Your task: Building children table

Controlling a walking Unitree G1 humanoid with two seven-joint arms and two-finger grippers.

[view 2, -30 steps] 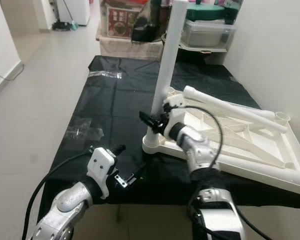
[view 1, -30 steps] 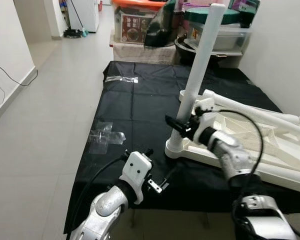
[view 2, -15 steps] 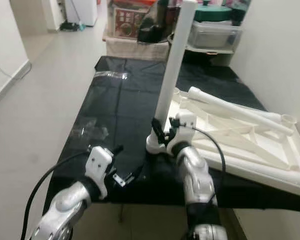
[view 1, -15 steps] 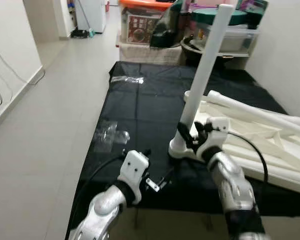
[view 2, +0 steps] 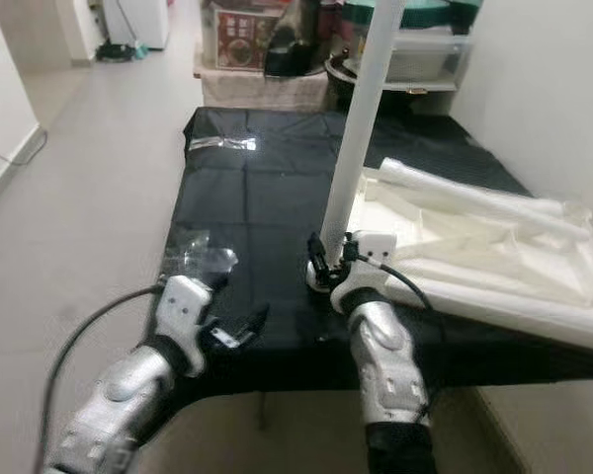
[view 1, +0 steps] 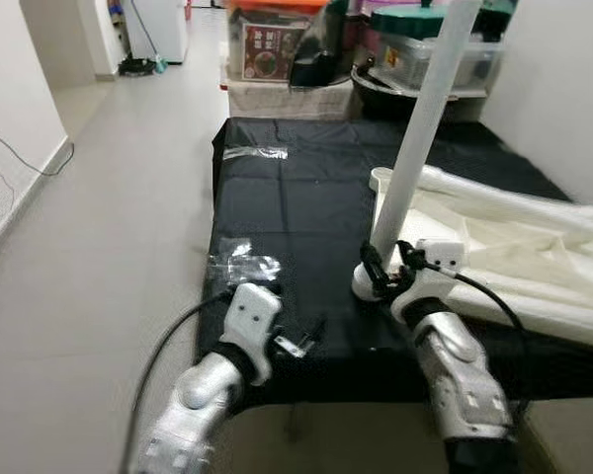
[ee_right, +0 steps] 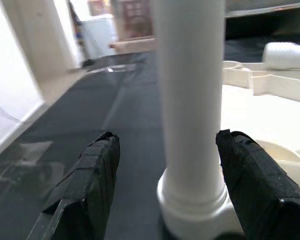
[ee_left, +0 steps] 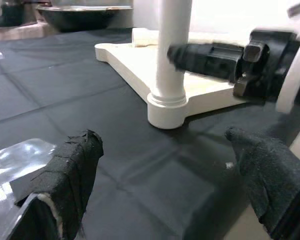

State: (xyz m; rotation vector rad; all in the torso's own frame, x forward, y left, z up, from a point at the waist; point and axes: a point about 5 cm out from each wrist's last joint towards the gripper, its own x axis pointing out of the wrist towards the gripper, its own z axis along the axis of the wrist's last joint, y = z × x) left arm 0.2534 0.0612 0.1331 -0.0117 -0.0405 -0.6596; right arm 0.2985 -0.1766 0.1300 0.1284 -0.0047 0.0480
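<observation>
The white children's table point(view 1: 534, 286) lies upside down on a black mat point(view 1: 277, 207). One white leg point(view 1: 422, 128) stands upright at its near left corner. My right gripper point(view 1: 383, 269) is open at the base of that leg, one finger on each side with a gap to the leg point(ee_right: 190, 100). Low over the mat's front edge, left of the corner, my left gripper point(view 1: 295, 341) is open and holds nothing. Loose white legs point(view 2: 474, 193) lie across the table's underside.
Crumpled clear plastic point(view 1: 239, 265) lies on the mat near my left gripper, and another piece point(view 1: 252, 153) lies farther back. Storage boxes and bins point(view 1: 277, 44) crowd the far end. A white wall runs on the right; tiled floor point(view 1: 99, 197) opens on the left.
The whole view has shifted as the camera moved. My right gripper has slid down the upright leg to its base. The left gripper stays low over the mat's front.
</observation>
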